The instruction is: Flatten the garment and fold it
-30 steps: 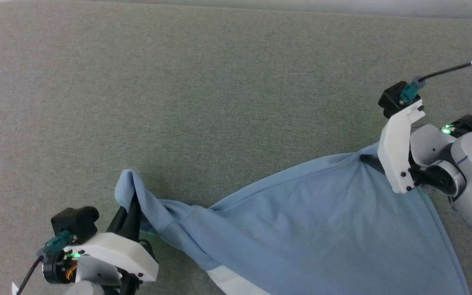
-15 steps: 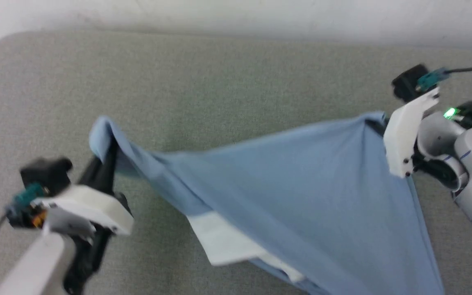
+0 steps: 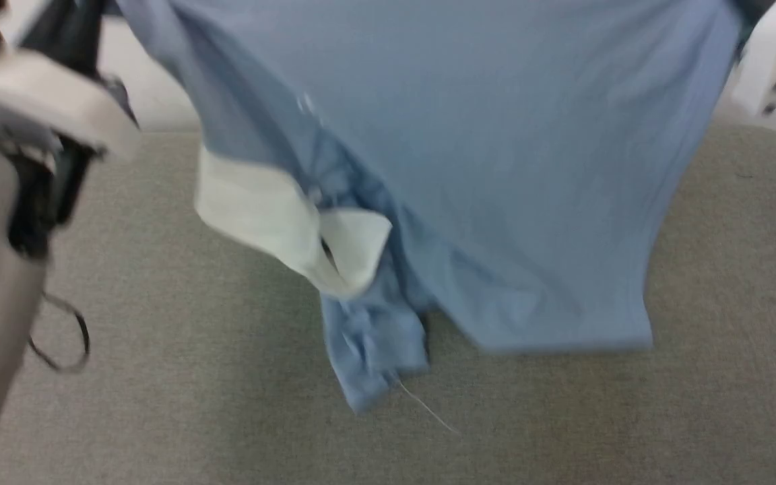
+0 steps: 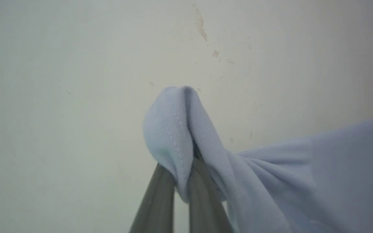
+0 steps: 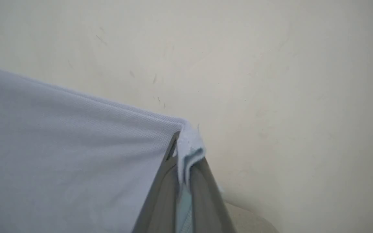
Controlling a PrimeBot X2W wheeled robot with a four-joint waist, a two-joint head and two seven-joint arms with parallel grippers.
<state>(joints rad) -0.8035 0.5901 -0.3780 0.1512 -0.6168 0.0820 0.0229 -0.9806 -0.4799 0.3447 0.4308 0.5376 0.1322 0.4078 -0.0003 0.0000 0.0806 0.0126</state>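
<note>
The garment [image 3: 496, 168], a light blue knit shirt, hangs off the table, stretched between my two raised grippers. Its white collar panel [image 3: 273, 215] droops at the left, and a bunched sleeve [image 3: 374, 343] dangles below it. In the left wrist view my left gripper [image 4: 183, 170] is shut on a rolled fold of the garment [image 4: 173, 129]. My right gripper [image 5: 182, 152] is shut on a corner of the garment [image 5: 76, 155], whose cloth spreads away to the left. The white wrist housings sit at the top left [image 3: 44, 101] and top right [image 3: 772, 67] of the head view.
The grey-green padded table top [image 3: 159, 404] lies below the hanging cloth. A pale wall [image 4: 76, 64] stands behind it. A loose thread [image 3: 428, 407] trails from the sleeve, and a dark cable loop [image 3: 65, 343] hangs by my left forearm.
My right gripper has shut on the garment's corner. Both arms have risen, lifting the shirt from the table so that it hangs. The head camera has shifted too.
</note>
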